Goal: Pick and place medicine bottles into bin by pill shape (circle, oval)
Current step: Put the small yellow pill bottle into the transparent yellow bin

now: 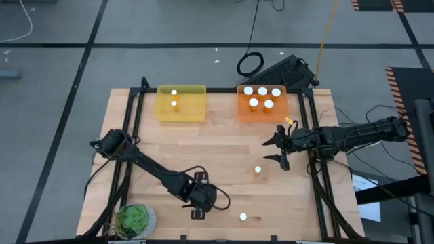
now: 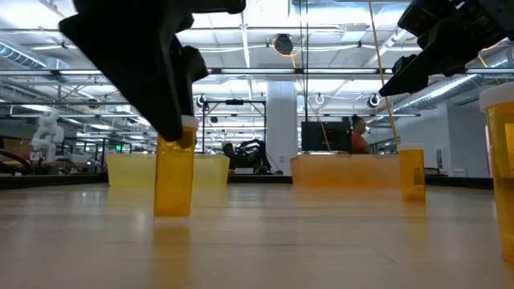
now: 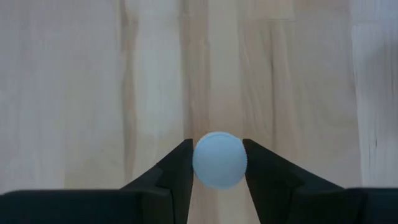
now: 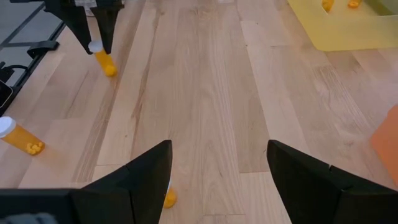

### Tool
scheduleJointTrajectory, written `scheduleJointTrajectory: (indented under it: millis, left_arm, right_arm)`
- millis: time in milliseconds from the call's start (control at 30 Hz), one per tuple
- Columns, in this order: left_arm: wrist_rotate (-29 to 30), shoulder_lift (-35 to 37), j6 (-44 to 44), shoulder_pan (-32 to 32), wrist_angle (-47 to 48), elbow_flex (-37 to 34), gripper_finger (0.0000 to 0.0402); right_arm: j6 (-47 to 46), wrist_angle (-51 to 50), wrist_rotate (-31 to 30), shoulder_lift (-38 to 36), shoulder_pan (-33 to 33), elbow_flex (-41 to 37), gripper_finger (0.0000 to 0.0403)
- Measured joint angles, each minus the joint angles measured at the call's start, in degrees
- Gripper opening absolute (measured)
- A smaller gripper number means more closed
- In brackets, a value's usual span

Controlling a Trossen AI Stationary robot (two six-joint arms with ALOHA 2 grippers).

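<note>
Medicine bottles: 1 stands upright on the table, its white cap clamped between the left pincer's fingers. The right pincer hangs with fingers wide apart, another bottle just beside it, the orange bin beyond.

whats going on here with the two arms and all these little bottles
The left gripper is shut on a bottle standing on the table. The right gripper hangs open near another bottle; a third waits. The yellow bin holds two, the orange bin five.
</note>
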State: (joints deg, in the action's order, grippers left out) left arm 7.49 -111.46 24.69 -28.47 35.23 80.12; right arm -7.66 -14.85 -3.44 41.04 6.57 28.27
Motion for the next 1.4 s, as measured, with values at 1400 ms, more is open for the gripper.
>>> scheduleJointTrajectory:
  millis: [1400]
  left_arm:
    - [4.88,1.11,-9.04,11.25,53.59,48.10,0.0133]
  right_arm:
    - [5.60,-0.09,-3.98,0.00,-0.15,0.00,0.0255]
